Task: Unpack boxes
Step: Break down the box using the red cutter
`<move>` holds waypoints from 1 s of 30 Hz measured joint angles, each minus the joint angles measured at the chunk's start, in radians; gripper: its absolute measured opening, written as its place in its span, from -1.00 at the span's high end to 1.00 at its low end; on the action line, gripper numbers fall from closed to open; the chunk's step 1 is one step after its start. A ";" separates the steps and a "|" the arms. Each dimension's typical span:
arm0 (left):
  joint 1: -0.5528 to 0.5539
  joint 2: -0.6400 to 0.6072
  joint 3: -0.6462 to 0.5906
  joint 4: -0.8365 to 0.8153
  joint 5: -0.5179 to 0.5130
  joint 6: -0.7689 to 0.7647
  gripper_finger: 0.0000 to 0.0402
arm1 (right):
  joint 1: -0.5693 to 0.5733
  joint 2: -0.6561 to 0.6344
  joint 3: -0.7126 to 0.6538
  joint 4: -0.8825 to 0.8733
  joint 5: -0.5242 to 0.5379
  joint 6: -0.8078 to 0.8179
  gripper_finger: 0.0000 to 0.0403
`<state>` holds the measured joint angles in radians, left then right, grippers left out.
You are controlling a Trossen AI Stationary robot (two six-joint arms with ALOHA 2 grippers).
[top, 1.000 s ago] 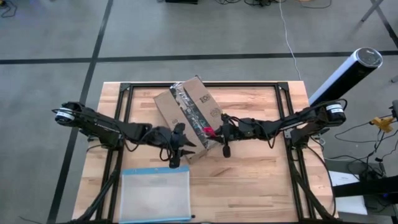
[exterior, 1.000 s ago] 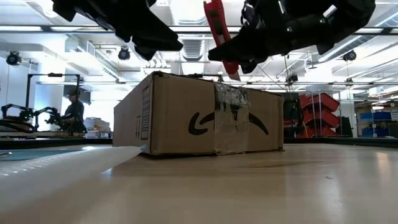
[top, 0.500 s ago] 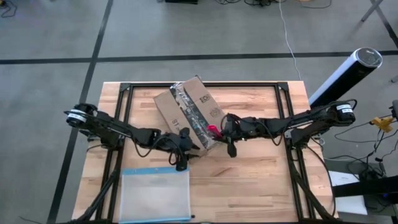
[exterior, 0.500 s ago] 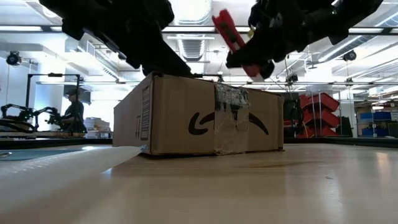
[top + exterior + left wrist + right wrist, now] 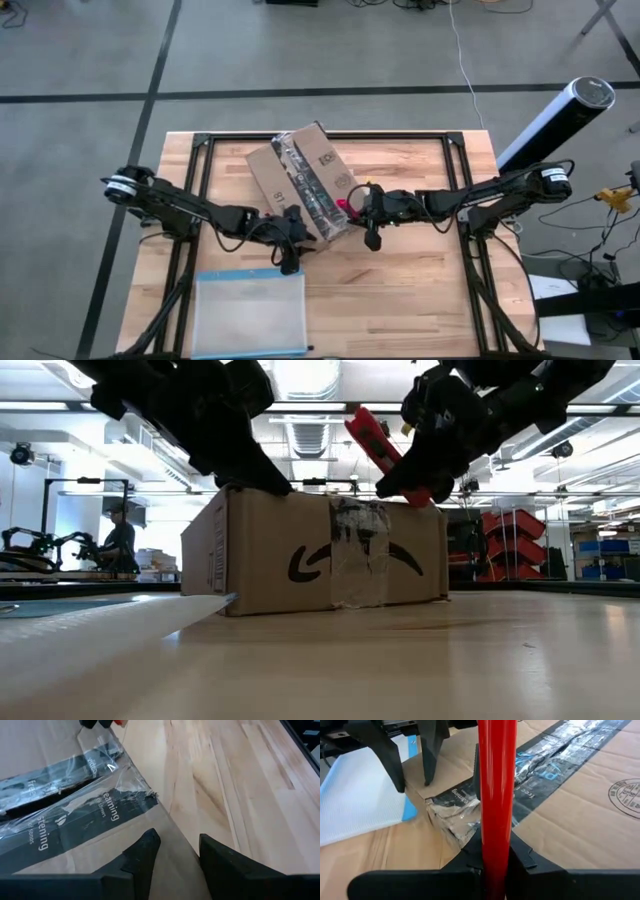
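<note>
Starting nearest us, we see the clear pouch with the blue edge (image 5: 248, 311) lying flat at the table's front, untouched by either arm. Just behind it, the left gripper (image 5: 291, 226) has come down onto the near corner of the box (image 5: 303, 180); half a second ago it only brushed the top edge, and now in the low view it bears on the carton's upper left corner. Its fingers (image 5: 142, 851) stand a little apart over the cardboard beside the torn end of the tape (image 5: 80, 815), holding nothing. Under that press the box has turned slightly on the table: in the low view its taped face has slid toward the left and the printed curve sits lower than before. The right gripper (image 5: 368, 208) is closed around the red tool (image 5: 385, 452), which we see has tipped further, its tip now hanging just above the box's top near the tape seam. We judge that the left arm is pinning the carton so the tool can run along the tape, and the small turn means the seam line has moved, so we would re-aim before cutting. The flaps are still sealed, so unpacking has barely begun.
</note>
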<state>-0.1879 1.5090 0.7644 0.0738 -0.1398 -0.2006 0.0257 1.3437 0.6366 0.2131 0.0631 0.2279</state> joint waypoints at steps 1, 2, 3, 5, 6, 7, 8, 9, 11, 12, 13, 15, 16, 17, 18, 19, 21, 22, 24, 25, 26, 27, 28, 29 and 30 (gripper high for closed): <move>0.000 -0.002 0.000 -0.009 0.000 -0.004 0.32 | 0.000 0.000 -0.001 -0.002 0.000 0.000 0.92; 0.000 -0.005 0.000 -0.021 0.000 -0.007 0.32 | 0.000 0.000 -0.002 -0.002 0.000 0.000 0.92; 0.000 -0.007 0.000 -0.033 0.000 -0.012 0.32 | 0.000 0.000 -0.002 0.000 0.000 0.000 0.92; 0.000 -0.013 -0.001 -0.051 -0.001 -0.019 0.31 | 0.000 0.000 -0.002 0.014 -0.002 0.000 0.92; 0.000 -0.015 -0.001 -0.057 -0.001 -0.019 0.31 | 0.000 0.001 -0.002 0.033 -0.009 -0.004 0.92; 0.000 -0.017 -0.001 -0.064 -0.001 -0.019 0.31 | 0.000 0.001 -0.003 0.063 -0.020 -0.011 0.92; 0.000 -0.020 -0.001 -0.070 -0.001 -0.019 0.32 | 0.001 0.001 -0.003 0.099 -0.036 -0.018 0.92; 0.000 -0.021 -0.001 -0.075 -0.001 -0.019 0.33 | 0.003 0.001 -0.003 0.143 -0.055 -0.029 0.92; 0.000 -0.022 -0.001 -0.077 -0.001 -0.019 0.35 | 0.009 0.012 -0.003 0.241 -0.088 -0.058 0.92; 0.000 -0.021 -0.002 -0.077 -0.001 -0.019 0.36 | 0.010 0.021 -0.003 0.291 -0.104 -0.069 0.92; 0.000 -0.021 -0.002 -0.077 -0.001 -0.020 0.37 | 0.011 0.035 -0.003 0.335 -0.121 -0.081 0.92; 0.000 -0.021 -0.002 -0.076 -0.001 -0.019 0.39 | 0.012 0.079 -0.002 0.429 -0.127 -0.093 0.92; 0.000 -0.021 -0.002 -0.076 -0.002 -0.019 0.40 | 0.011 0.106 -0.002 0.464 -0.127 -0.097 0.92; 0.000 -0.021 -0.003 -0.076 -0.002 -0.019 0.41 | 0.011 0.139 -0.002 0.510 -0.132 -0.103 0.92; 0.000 -0.021 -0.003 -0.076 -0.002 -0.018 0.42 | 0.011 0.174 -0.002 0.561 -0.150 -0.111 0.92; 0.000 -0.021 -0.003 -0.076 -0.002 -0.018 0.43 | 0.011 0.213 -0.003 0.619 -0.175 -0.115 0.92; 0.000 -0.021 -0.003 -0.075 -0.001 -0.018 0.45 | 0.011 0.289 0.004 0.743 -0.231 -0.115 0.92; 0.000 -0.020 -0.003 -0.075 -0.002 -0.018 0.46 | 0.012 0.320 0.014 0.787 -0.249 -0.114 0.92; 0.000 -0.020 -0.004 -0.075 -0.002 -0.018 0.47 | 0.012 0.372 0.039 0.828 -0.256 -0.117 0.92; 0.000 -0.020 -0.004 -0.075 -0.001 -0.018 0.48 | 0.011 0.389 0.052 0.833 -0.255 -0.121 0.92; 0.000 -0.020 -0.004 -0.075 -0.001 -0.019 0.48 | 0.011 0.402 0.065 0.834 -0.256 -0.128 0.92; 0.000 -0.020 -0.004 -0.075 0.000 -0.019 0.48 | 0.011 0.413 0.079 0.836 -0.262 -0.135 0.92; 0.000 -0.020 -0.004 -0.075 0.000 -0.019 0.48 | 0.011 0.419 0.094 0.837 -0.276 -0.141 0.92; 0.000 -0.020 -0.004 -0.075 0.000 -0.019 0.48 | 0.011 0.425 0.108 0.841 -0.290 -0.146 0.92; 0.000 -0.020 -0.004 -0.075 0.000 -0.019 0.48 | 0.011 0.428 0.119 0.843 -0.304 -0.155 0.92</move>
<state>-0.1875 1.4891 0.7609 -0.0010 -0.1394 -0.2192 0.0371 1.7717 0.7556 1.0561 -0.2409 0.0727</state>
